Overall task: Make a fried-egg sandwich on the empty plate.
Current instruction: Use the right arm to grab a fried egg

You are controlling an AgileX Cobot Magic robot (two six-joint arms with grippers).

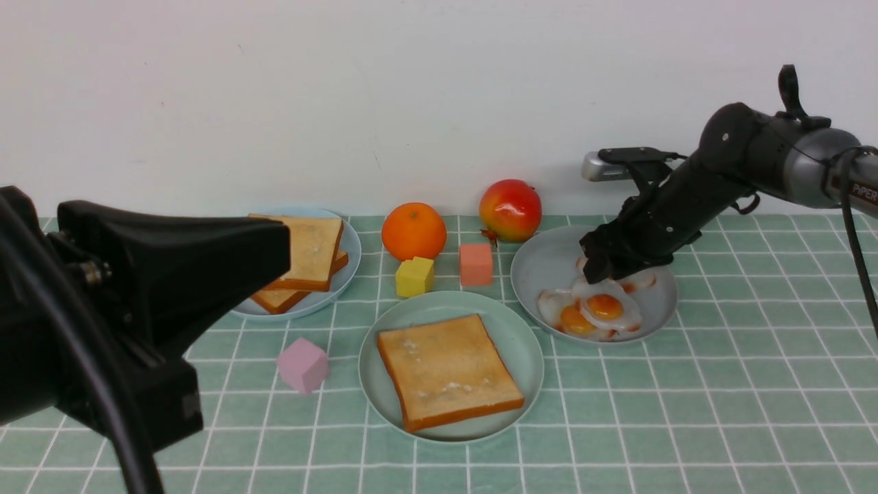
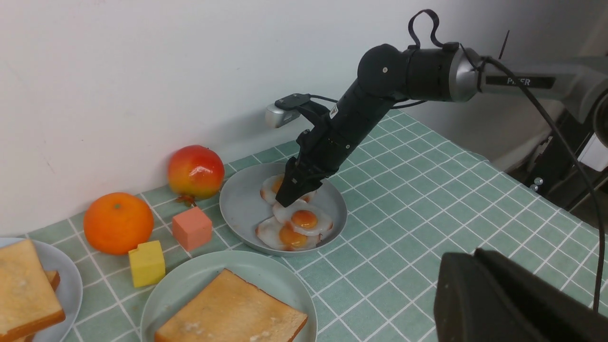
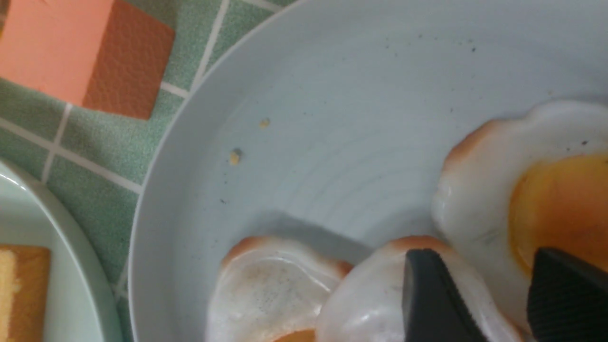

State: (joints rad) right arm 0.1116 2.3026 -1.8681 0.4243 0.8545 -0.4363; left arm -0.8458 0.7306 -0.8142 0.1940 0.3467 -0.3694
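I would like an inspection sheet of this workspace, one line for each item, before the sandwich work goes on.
Surface: green checked cloth, lying flat.
Job's things: mint-green plate holds one toast slice; spare toast is stacked on the blue plate; fried eggs overlap on the grey plate.
Clutter: orange, red fruit, yellow block, salmon cube, pink cube.
Grippers: right gripper low over the eggs, jaws apart; left gripper has nothing seen in it, jaws unclear.
Cables: black cable hangs beside the right arm.
Surroundings: white wall.
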